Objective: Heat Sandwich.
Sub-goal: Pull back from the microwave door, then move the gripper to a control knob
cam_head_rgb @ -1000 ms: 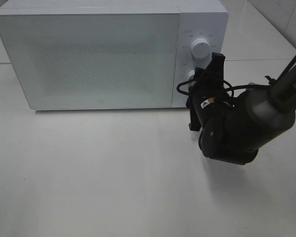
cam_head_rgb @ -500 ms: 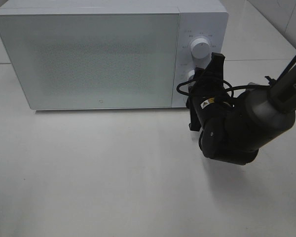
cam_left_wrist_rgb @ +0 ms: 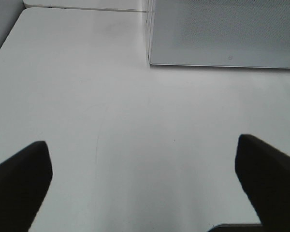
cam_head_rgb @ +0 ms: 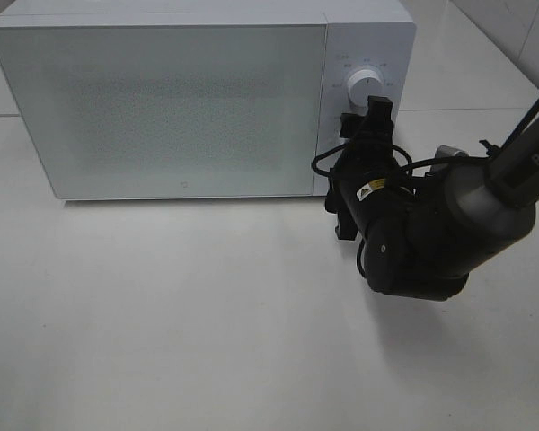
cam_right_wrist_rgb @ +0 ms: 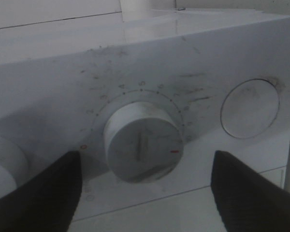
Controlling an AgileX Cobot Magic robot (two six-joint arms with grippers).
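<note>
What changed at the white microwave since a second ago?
The right gripper opened its jaws, letting go of the round white lower knob, and slid a little leftward in the high view, hiding that knob. The white box-shaped microwave stayed put with its door shut; its upper knob looks unturned.

Facing my right wrist camera, the knob (cam_right_wrist_rgb: pixel 142 145) on the microwave (cam_right_wrist_rgb: pixel 208 53) has faint scale numerals around it. I make out what look like 2, 3, 4 and 5; the rest are smeared. A small red mark (cam_right_wrist_rgb: pixel 83 146) sits at the scale's start. From above, white letters "PiPE" run along my right arm (cam_head_rgb: pixel 532 151), cut off at the edge. The yellow sticker (cam_head_rgb: pixel 375 187) on my wrist is too small to read.
</note>
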